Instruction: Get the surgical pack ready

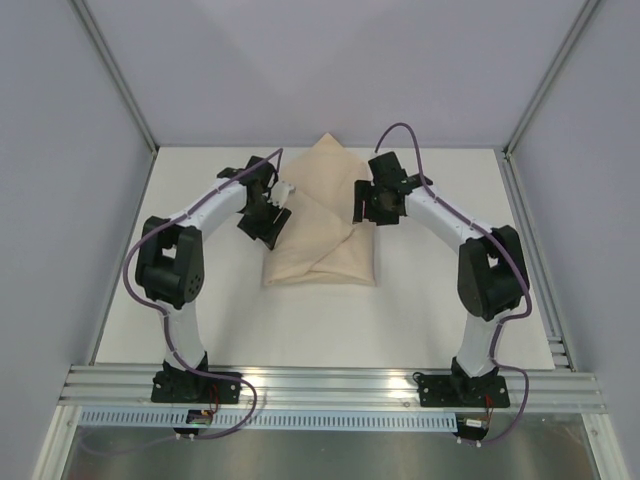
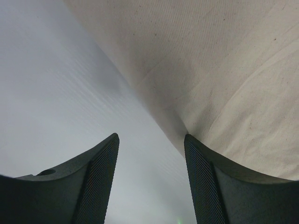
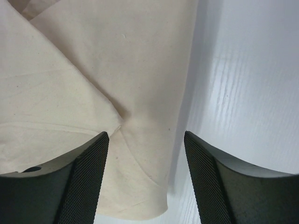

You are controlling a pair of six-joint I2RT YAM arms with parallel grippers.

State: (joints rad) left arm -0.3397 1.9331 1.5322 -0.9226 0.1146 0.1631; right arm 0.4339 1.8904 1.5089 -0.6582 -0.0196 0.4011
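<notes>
The surgical pack (image 1: 320,245) is a beige cloth bundle folded into a rough rectangle, with a pointed flap at the far end, lying mid-table. My left gripper (image 1: 266,218) hangs open at its left edge. In the left wrist view the gripper (image 2: 150,137) has only bare table between its fingers, and the cloth (image 2: 219,70) reaches the right fingertip (image 2: 201,158). My right gripper (image 1: 374,205) stands open over the bundle's right edge. The right wrist view shows that gripper (image 3: 145,135) above a fold seam of the cloth (image 3: 117,60), with nothing gripped. What the bundle holds is hidden.
The white table (image 1: 440,320) lies inside grey walls. An aluminium rail (image 1: 330,385) runs along the near edge by the arm bases. Another rail (image 1: 530,250) borders the right side.
</notes>
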